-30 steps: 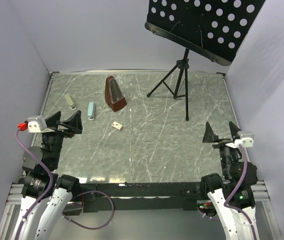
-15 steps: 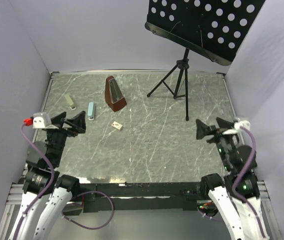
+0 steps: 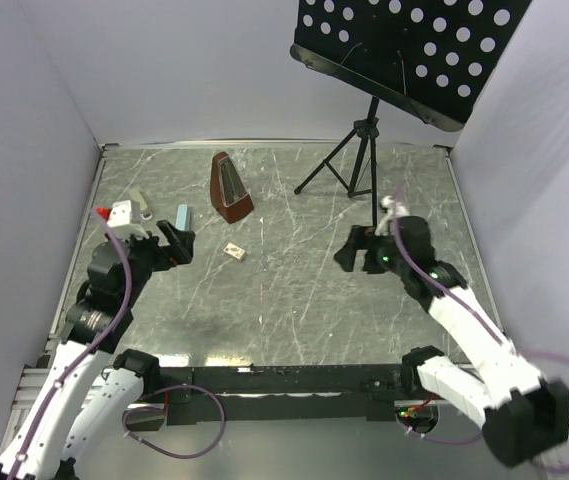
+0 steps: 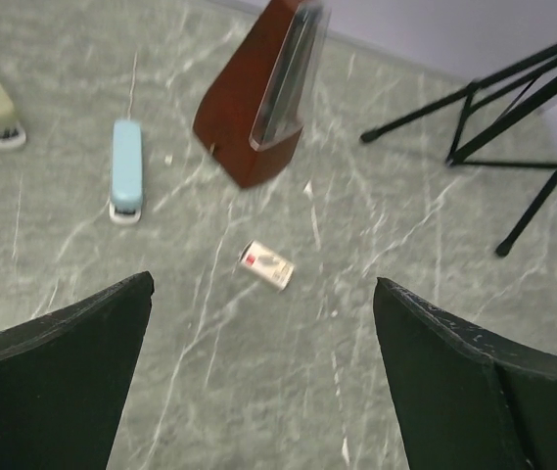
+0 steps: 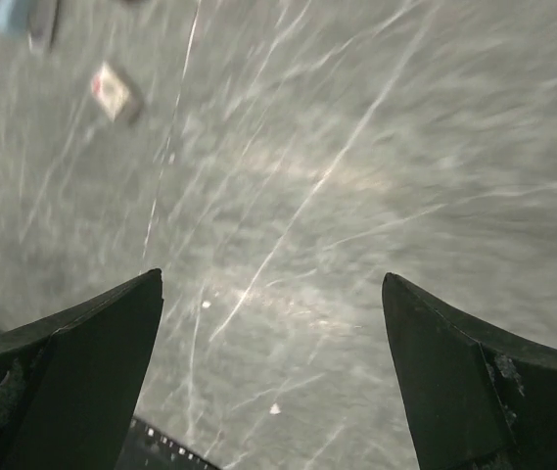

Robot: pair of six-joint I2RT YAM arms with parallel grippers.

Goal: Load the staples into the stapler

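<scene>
Staple box (image 4: 265, 265): small flat cream-tan rectangle with a red patch and dark marks on top (print too small to read). Lies flat on marble table (image 3: 294, 300), near brown metronome (image 4: 258, 108), apart from pale blue stapler (image 4: 126, 168). Left gripper (image 3: 172, 243) and right gripper (image 3: 356, 252) both splayed wide, grasping nothing.

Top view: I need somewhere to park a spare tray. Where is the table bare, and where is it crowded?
Bare: the grey marble table's centre, between the small cream staple box and black tripod music stand, plus the near strip. Crowded: far left, around the pale blue stapler, olive stapler and brown wooden metronome.
</scene>
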